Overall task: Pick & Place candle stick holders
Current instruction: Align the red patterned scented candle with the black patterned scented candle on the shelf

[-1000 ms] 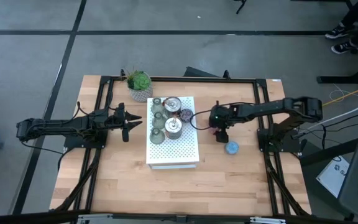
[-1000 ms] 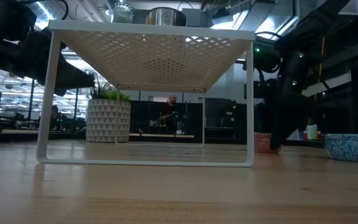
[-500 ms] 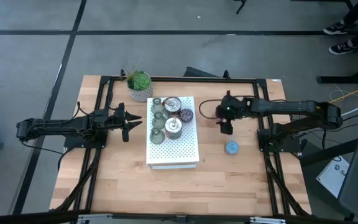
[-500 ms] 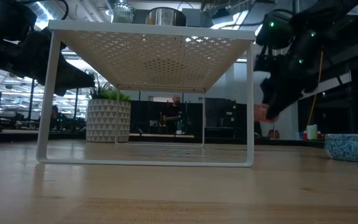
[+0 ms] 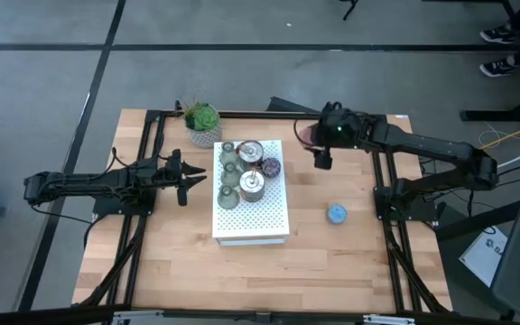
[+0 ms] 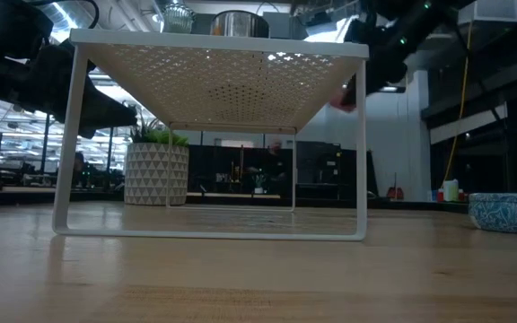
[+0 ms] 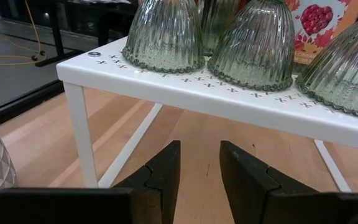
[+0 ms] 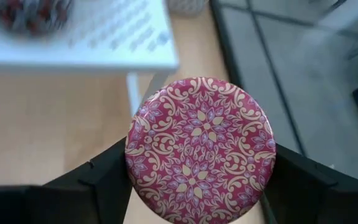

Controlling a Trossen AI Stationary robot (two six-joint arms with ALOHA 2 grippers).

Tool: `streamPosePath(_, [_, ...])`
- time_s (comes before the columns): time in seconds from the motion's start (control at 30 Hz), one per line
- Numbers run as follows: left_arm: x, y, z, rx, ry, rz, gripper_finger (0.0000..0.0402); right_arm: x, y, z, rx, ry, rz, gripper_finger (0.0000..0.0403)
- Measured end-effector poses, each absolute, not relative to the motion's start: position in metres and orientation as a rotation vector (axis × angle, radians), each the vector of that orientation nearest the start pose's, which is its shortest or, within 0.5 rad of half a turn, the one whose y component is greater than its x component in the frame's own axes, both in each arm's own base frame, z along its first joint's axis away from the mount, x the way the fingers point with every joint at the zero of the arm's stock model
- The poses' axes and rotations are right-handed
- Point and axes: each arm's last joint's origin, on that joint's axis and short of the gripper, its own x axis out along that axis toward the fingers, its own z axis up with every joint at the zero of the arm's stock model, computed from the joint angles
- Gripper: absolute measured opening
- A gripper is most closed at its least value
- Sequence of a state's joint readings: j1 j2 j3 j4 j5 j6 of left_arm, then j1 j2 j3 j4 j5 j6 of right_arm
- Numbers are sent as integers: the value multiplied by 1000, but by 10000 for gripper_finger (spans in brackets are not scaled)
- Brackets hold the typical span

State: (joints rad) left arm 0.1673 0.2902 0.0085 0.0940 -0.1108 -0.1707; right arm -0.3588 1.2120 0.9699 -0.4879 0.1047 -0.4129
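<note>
Candle stick holders number eight in the high view. Three olive-green ribbed bulbous glass holders stand in a column along the left edge of the large white perforated metal stand at frame centre. Right of them on the stand top sit two round silvery metal holders, one above the other, and one dark purple patterned holder at the stand's right edge. A blue patterned bowl-shaped holder rests on the light wooden table at centre right, well apart from the stand.

At the far left, the left tool hangs just beside the stand, its fingers slightly apart with nothing between them. A green plant in a white patterned pot stands at upper left of the table.

At upper right, the right tool is raised above the table and clamped on the round pink holder with a cream floral pattern, both fingers against its sides. No writing can be read.
</note>
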Motion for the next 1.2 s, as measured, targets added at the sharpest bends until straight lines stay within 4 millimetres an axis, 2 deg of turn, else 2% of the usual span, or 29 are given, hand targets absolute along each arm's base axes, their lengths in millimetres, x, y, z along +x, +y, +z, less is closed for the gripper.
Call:
streamPosePath(0.17, [112,22,150,-174,165,293,107,247,-103,306,-337,750,-311,289])
streamPosePath(0.4, [112,22,150,-174,165,293,107,280,-121,312,-334,737,-240,289])
streamPosePath(0.57, [112,22,150,-174,164,293,107,304,-132,312,-309,728,-194,289])
streamPosePath(0.7, [112,22,151,-174,164,293,107,321,-138,297,-262,764,-156,289])
streamPosePath(0.87, [112,22,150,-174,164,293,107,334,-130,278,-230,811,-60,295])
streamPosePath(1.2, [112,22,150,-174,164,293,107,341,-100,276,-248,831,37,297])
